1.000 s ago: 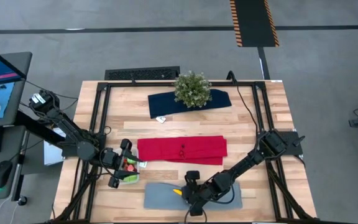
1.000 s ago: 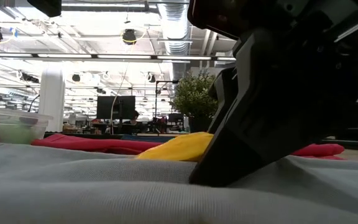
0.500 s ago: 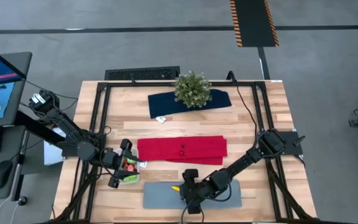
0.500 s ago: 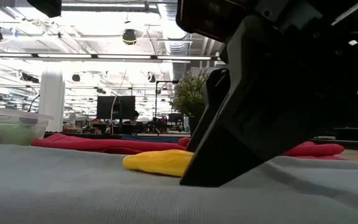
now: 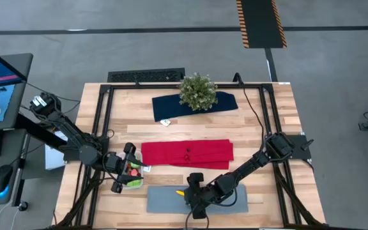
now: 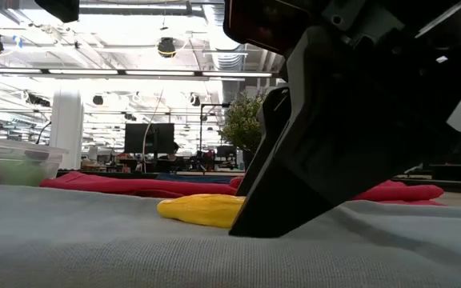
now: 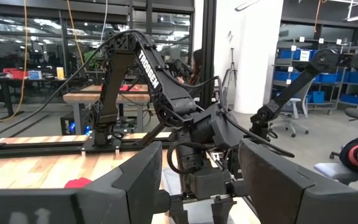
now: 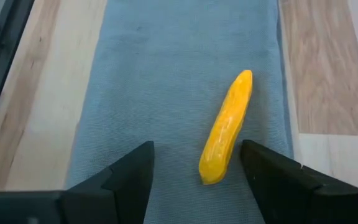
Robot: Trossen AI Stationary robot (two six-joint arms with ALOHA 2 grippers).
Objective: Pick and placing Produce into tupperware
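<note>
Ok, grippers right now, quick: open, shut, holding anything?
Left gripper: part open, empty, above the tupperware.
Right gripper: open, empty, over the yellow produce piece.

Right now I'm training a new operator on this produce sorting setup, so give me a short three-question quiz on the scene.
1. True or false: the yellow produce piece lies on the grey mat.
2. What is the left gripper above?
A. tupperware
B. red cloth
C. potted plant
3. Fill in: the right gripper has its jaws ____.

Key: 1 true. 2 A: it is empty, above the tupperware. 3 open, either side of the yellow piece.
</note>
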